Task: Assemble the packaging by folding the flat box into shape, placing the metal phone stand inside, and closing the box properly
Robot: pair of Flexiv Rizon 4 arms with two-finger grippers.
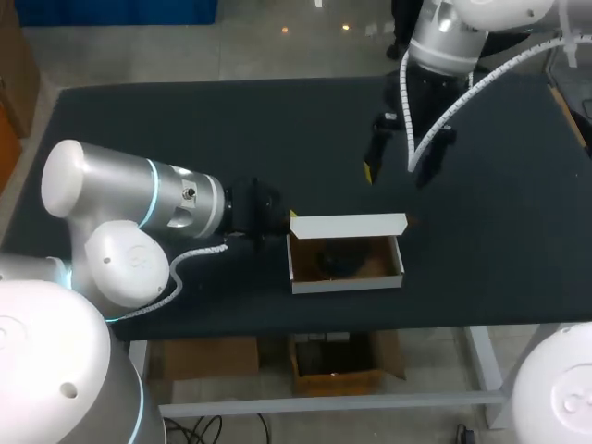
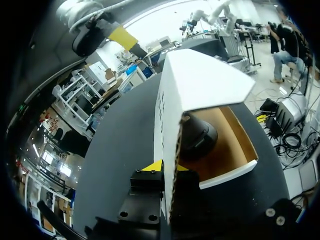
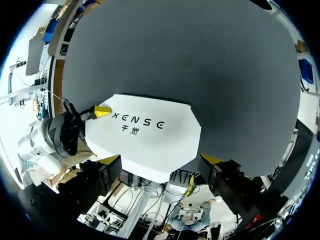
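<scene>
My left gripper (image 2: 169, 167) is clamped on the left edge of the box's lid, one finger on each side. The stand (image 2: 197, 136) lies inside the box, whose lid stands upright. My right gripper (image 3: 161, 160) hangs spread wide above the table beyond the box, holding nothing.

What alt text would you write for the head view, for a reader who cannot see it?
A white box lies open on the black table, its lid raised along the far side and a dark phone stand inside. The left gripper clamps the left edge of the raised lid; the right gripper hangs open and empty above the table beyond the box.
</scene>
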